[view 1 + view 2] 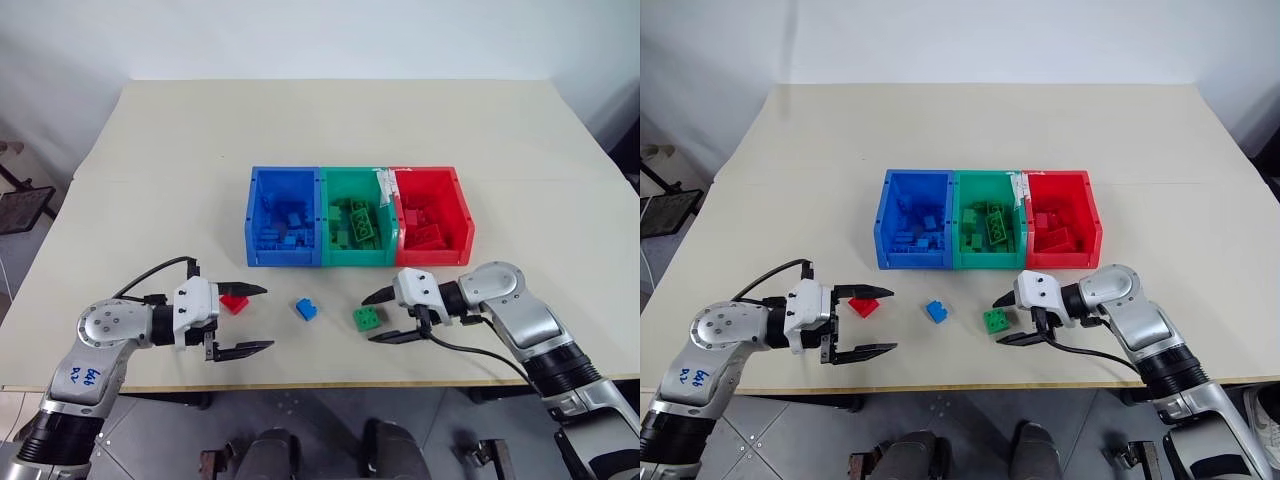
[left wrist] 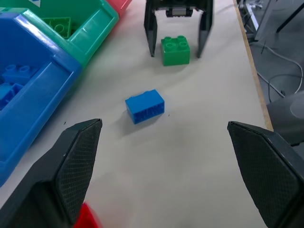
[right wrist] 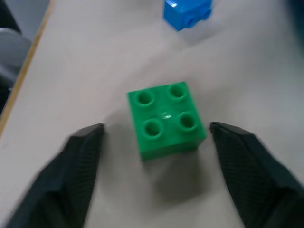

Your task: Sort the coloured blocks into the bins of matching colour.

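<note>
I have the right gripper (image 1: 377, 317) placed around the green block (image 1: 366, 318), with its jaws apart and one finger on each side; in the right wrist view there is a clear gap on both sides, so nothing is clamped yet. The block sits flat on the table (image 1: 150, 180), studs up, in front of the green bin (image 1: 355, 232). I judge it is light, hard plastic that will not bend or break. The smooth flat side walls are the place to take it, squarely and low under the studs. The plastic looks slippery, so a grip on a corner could make it twist or pop out.

The left gripper (image 1: 240, 319) has its jaws wide apart and holds nothing. The red block (image 1: 235, 302) lies just beside its upper finger, and I cannot tell if they touch. The blue block (image 1: 306, 309) lies between the two grippers, on its side.

The blue bin (image 1: 283, 232), the green bin and the red bin (image 1: 432, 229) stand joined in a row, and each one already contains blocks of its own colour.

For writing, there is a blue handwritten mark on the left arm's shell, but I cannot read it surely. A white label sits on the wall between the green and red bins, also not readable.
</note>
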Controlling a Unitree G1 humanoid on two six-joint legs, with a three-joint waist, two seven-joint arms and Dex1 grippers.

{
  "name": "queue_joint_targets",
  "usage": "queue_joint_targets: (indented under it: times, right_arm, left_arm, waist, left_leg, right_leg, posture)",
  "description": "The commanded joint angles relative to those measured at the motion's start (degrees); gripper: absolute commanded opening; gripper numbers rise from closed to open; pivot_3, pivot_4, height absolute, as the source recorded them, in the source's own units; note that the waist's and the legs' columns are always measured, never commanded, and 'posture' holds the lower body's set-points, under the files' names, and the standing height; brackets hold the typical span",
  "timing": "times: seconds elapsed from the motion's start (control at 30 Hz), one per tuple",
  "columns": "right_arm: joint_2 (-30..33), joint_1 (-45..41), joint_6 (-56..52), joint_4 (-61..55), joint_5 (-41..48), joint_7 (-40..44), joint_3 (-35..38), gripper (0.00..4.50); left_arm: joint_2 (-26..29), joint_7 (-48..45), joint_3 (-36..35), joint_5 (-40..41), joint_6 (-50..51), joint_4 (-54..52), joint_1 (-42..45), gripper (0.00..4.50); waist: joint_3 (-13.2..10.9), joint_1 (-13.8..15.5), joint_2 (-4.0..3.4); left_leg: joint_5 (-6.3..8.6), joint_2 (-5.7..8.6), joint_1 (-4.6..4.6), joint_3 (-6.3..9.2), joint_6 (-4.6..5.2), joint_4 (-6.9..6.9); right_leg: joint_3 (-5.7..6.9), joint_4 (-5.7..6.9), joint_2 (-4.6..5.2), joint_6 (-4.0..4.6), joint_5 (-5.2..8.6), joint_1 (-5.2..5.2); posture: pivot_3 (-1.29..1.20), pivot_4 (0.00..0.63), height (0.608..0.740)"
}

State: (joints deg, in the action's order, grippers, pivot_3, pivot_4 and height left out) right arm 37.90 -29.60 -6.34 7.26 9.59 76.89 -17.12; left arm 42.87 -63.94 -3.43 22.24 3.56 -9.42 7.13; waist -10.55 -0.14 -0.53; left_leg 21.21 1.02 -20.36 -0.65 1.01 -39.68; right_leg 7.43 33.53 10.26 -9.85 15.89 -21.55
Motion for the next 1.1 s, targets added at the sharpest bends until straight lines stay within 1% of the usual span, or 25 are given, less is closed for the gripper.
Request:
queue_joint_targets:
  times: [0.03, 0.1, 0.27, 0.3, 0.4, 0.43, 0.5, 0.57, 0.63, 0.67, 0.73, 0.87, 0.97, 1.07, 1.1]
  right_arm:
    - [0.3, 0.5, -1.6, -1.7, 2.4, 0.0, 2.7, 2.05]
    - [0.3, 0.4, -2.1, -2.6, 3.6, -0.5, 3.9, 1.42]
    - [-1.1, -1.9, -9.4, -6.0, 9.4, -3.4, 8.9, 1.43]
    - [-1.6, -4.6, -11.1, -4.9, 10.0, -5.1, 10.4, 1.43]
    - [-2.9, -11.4, -10.9, 0.5, 7.3, -10.6, 11.9, 1.43]
    - [-3.2, -12.7, -9.8, 2.1, 6.3, -11.3, 11.5, 1.43]
    - [-4.0, -16.7, -9.4, 6.9, 1.5, -15.2, 9.3, 1.43]
    - [-6.2, -19.5, -9.3, 10.4, 0.6, -17.8, 9.7, 1.43]
    - [-7.0, -20.2, -8.9, 11.3, 1.1, -16.9, 10.1, 2.16]
    - [-7.1, -20.2, -8.3, 11.4, 1.0, -16.5, 10.1, 2.42]
    - [-7.1, -19.7, -7.5, 11.0, 1.5, -16.4, 10.9, 3.10]
    - [-5.6, -15.8, -7.3, 4.0, 5.9, -13.9, 14.1, 4.43]
    - [-2.8, -7.9, -7.2, -5.0, 12.2, -8.7, 17.9, 4.47]
    - [-1.3, 1.1, -6.7, -11.7, 15.5, -8.9, 21.7, 4.47]
    - [-0.3, 4.7, -5.4, -13.4, 16.4, -7.4, 22.8, 4.47]
  left_arm:
    - [0.5, 0.0, -1.5, 0.8, -0.8, -2.2, -0.8, 4.50]
    - [0.2, 0.2, -1.6, 0.9, -0.6, -2.7, -1.2, 4.50]
    - [-0.2, 1.0, -1.9, 1.2, -0.2, -3.3, -1.7, 4.50]
    - [-0.2, 1.4, -2.3, 1.1, -0.3, -3.2, -1.8, 4.50]
    - [-0.4, 2.7, -3.4, 1.3, -0.1, -2.8, -2.0, 4.50]
    - [-0.4, 2.9, -3.6, 1.2, -0.1, -2.7, -2.0, 4.50]
    - [-0.4, 3.9, -4.5, 0.8, -0.9, -1.9, -2.0, 4.50]
    - [-0.4, 4.5, -5.6, 0.9, -0.7, -1.3, -2.2, 4.50]
    - [-0.1, 5.1, -7.0, 1.3, -0.2, -1.1, -2.7, 4.50]
    - [0.0, 5.4, -7.8, 1.5, 0.1, -1.0, -3.0, 4.50]
    - [0.2, 5.9, -9.2, 2.0, 0.9, -1.1, -3.6, 4.50]
    - [0.7, 6.3, -11.2, 3.0, 2.7, -1.1, -3.5, 4.50]
    - [1.6, 4.8, -12.6, 3.3, 3.0, 1.4, -3.3, 4.50]
    - [3.4, 2.3, -13.6, 2.1, 0.3, 6.7, -3.5, 4.50]
    - [4.0, 1.8, -14.0, 1.6, -0.7, 8.8, -3.2, 4.50]
  waist:
    - [0.0, 0.1, 0.00]
    - [0.0, 0.1, 0.00]
    - [0.0, 0.1, -0.03]
    - [0.0, 0.1, -0.04]
    - [-0.1, -0.2, -0.14]
    - [-0.1, -0.2, -0.15]
    - [-0.1, -0.1, -0.14]
    - [-0.1, -0.1, -0.14]
    - [-0.1, -0.1, -0.15]
    - [-0.1, -0.1, -0.16]
    - [-0.1, -0.1, -0.17]
    - [-0.1, 0.0, -0.17]
    - [-0.1, 0.3, -0.17]
    - [-0.1, 0.1, -0.16]
    - [-0.1, 0.1, -0.16]
  left_leg:
    - [0.00, 0.01, 0.00, 0.00, 0.00, 0.00]
    - [0.00, 0.03, -0.02, 0.01, 0.00, 0.00]
    - [0.00, 0.01, -0.02, 0.03, 0.00, 0.00]
    - [0.00, 0.01, -0.03, 0.03, 0.00, 0.00]
    - [0.00, 0.01, -0.03, -0.01, 0.00, -0.01]
    - [0.00, 0.01, -0.02, -0.02, 0.00, 0.00]
    - [0.02, -0.02, -0.02, 0.03, -0.03, 0.06]
    - [0.02, 0.01, -0.03, 0.00, -0.04, 0.08]
    - [0.02, 0.02, -0.04, 0.00, -0.03, 0.10]
    - [0.02, 0.03, -0.05, 0.00, -0.03, 0.11]
    - [0.02, 0.04, -0.09, -0.01, -0.03, 0.13]
    - [0.02, 0.04, -0.12, -0.02, -0.03, 0.13]
    - [0.02, 0.04, -0.17, -0.02, -0.03, 0.12]
    - [0.02, 0.06, -0.17, -0.13, -0.03, 0.13]
    - [0.02, 0.04, -0.16, -0.15, -0.03, 0.14]
  right_leg:
    - [0.00, 0.00, 0.01, 0.00, 0.00, 0.00]
    - [0.00, 0.00, 0.03, 0.00, 0.00, 0.00]
    - [0.01, 0.00, 0.02, 0.00, 0.00, 0.00]
    - [0.01, 0.00, 0.02, 0.00, 0.00, -0.01]
    - [-0.03, 0.02, 0.02, 0.00, 0.00, -0.05]
    - [-0.04, 0.02, 0.02, 0.00, 0.00, -0.07]
    - [0.02, 0.04, -0.01, 0.00, 0.00, -0.08]
    - [0.05, 0.04, 0.00, 0.00, 0.00, -0.08]
    - [0.05, 0.03, 0.01, 0.00, 0.00, -0.10]
    - [0.09, 0.04, 0.01, 0.00, 0.00, -0.10]
    - [0.13, 0.04, 0.01, 0.00, 0.00, -0.12]
    - [0.18, 0.04, 0.01, 0.00, 0.00, -0.11]
    - [0.25, 0.04, 0.01, 0.00, 0.00, -0.09]
    - [0.29, 0.01, 0.01, 0.00, 0.00, -0.05]
    - [0.31, 0.00, 0.00, 0.00, 0.00, -0.05]
  posture:
    - [0.00, 0.150, 0.740]
    - [0.00, 0.150, 0.740]
    - [0.00, 0.150, 0.740]
    - [0.00, 0.150, 0.740]
    - [0.00, 0.150, 0.740]
    - [0.00, 0.150, 0.740]
    - [0.00, 0.150, 0.740]
    - [0.00, 0.150, 0.740]
    - [0.00, 0.150, 0.740]
    - [0.00, 0.150, 0.740]
    - [0.00, 0.150, 0.740]
    - [0.00, 0.150, 0.740]
    - [0.00, 0.150, 0.740]
    - [0.00, 0.150, 0.740]
    - [0.00, 0.150, 0.740]
